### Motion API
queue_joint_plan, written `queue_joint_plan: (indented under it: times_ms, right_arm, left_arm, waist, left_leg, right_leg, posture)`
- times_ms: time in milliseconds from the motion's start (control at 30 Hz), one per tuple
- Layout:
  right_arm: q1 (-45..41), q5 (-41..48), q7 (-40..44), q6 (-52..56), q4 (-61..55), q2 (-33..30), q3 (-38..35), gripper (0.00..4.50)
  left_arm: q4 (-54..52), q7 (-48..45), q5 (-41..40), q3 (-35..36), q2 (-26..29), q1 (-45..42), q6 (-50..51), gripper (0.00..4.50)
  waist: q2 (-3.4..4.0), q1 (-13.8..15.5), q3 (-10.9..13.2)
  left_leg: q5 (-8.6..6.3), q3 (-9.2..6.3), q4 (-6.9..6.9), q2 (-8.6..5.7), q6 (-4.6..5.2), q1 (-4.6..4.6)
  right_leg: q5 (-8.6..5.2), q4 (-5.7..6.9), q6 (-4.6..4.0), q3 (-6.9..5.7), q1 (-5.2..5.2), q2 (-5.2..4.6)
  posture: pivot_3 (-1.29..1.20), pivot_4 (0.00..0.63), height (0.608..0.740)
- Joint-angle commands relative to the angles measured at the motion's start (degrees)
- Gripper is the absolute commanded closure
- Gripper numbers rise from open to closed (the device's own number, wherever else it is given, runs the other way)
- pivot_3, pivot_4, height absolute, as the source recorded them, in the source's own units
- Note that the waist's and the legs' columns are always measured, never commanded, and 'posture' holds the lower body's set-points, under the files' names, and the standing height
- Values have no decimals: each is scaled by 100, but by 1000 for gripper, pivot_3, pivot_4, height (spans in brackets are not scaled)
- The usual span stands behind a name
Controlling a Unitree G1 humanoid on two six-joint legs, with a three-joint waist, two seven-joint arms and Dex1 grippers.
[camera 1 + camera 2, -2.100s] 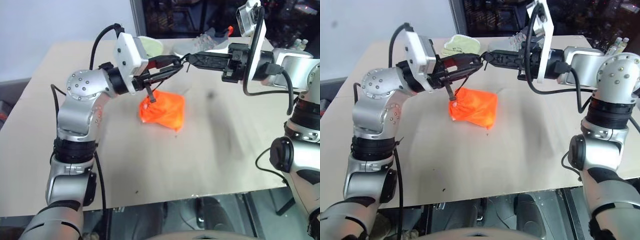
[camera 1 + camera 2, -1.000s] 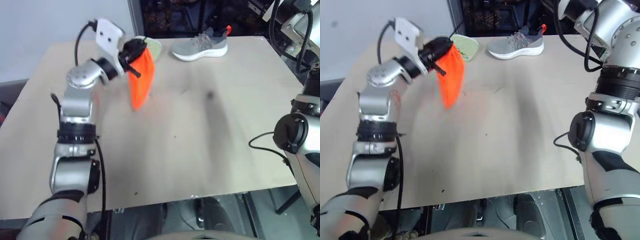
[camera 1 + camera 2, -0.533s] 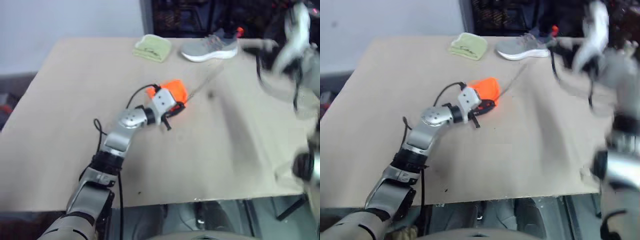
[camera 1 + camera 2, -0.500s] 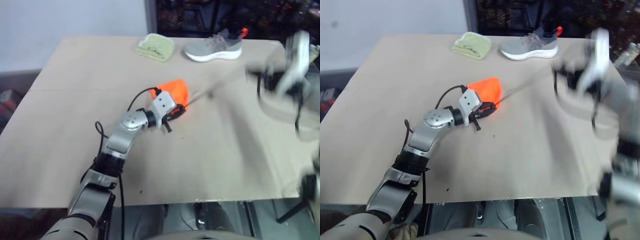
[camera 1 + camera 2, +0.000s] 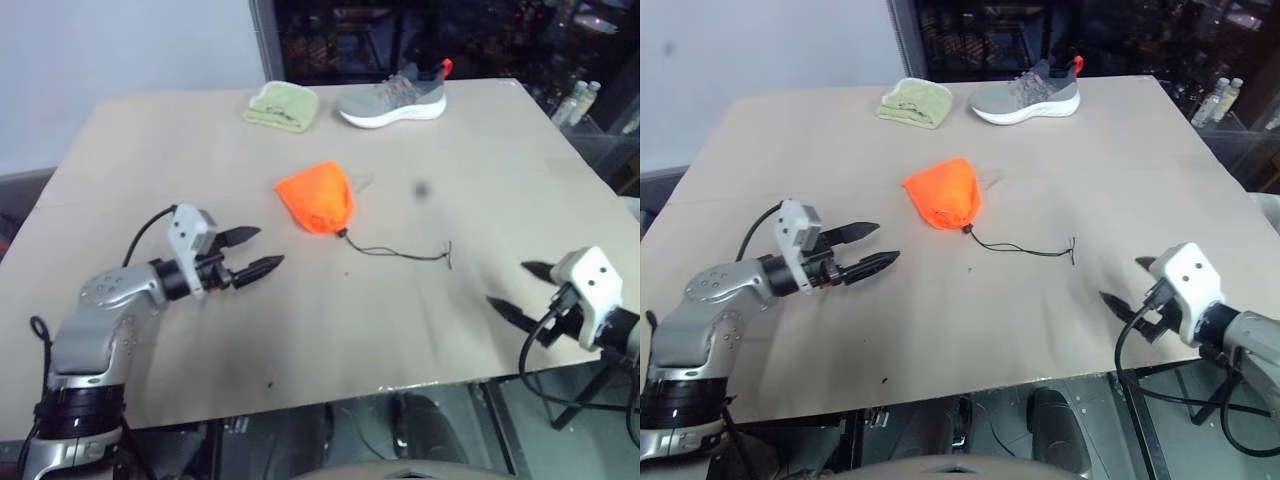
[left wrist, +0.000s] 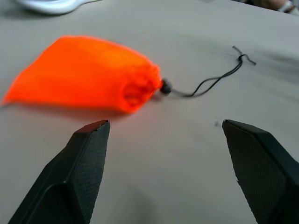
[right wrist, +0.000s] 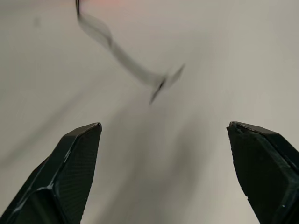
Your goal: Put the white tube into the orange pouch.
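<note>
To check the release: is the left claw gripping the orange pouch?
No. The left claw is open above bare table, apart from the orange pouch.

Soft matt fabric orange pouch (image 5: 316, 197)

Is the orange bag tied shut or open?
Shut. The orange pouch has its mouth bunched tight at a dark bead, and its drawstring trails loose across the table.

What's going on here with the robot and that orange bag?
Nothing is being held right now. The orange pouch lies cinched on the table, its drawstring trailing out. Both hands are open and apart from it: the left hand beside it, the right hand near the table's edge.
</note>
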Motion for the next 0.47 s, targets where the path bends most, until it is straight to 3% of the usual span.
queue_joint_plan:
  times_ms: [33,467]
  right_arm:
    - [175,-39,192,-464,-156,153,-313,19]
    - [-3,-253,720,-1328,511,193,-100,19]
  left_arm:
    - [-233,151,-159,587,101,260,-29,544]
    - [-912,556,-436,1041,-84,1198,101,544]
  waist:
    - [-7,70,1]
    - [-9,124,-1]
  left_leg:
    - [0,0,1,-2,-1,-4]
    - [-2,34,-1,5,-2,-3]
  right_leg:
    - [0,-4,-1,-3,-1,-4]
    - [12,-7,-23,9,-8,-18]
  posture:
    - [0,150,740]
    - [0,150,740]
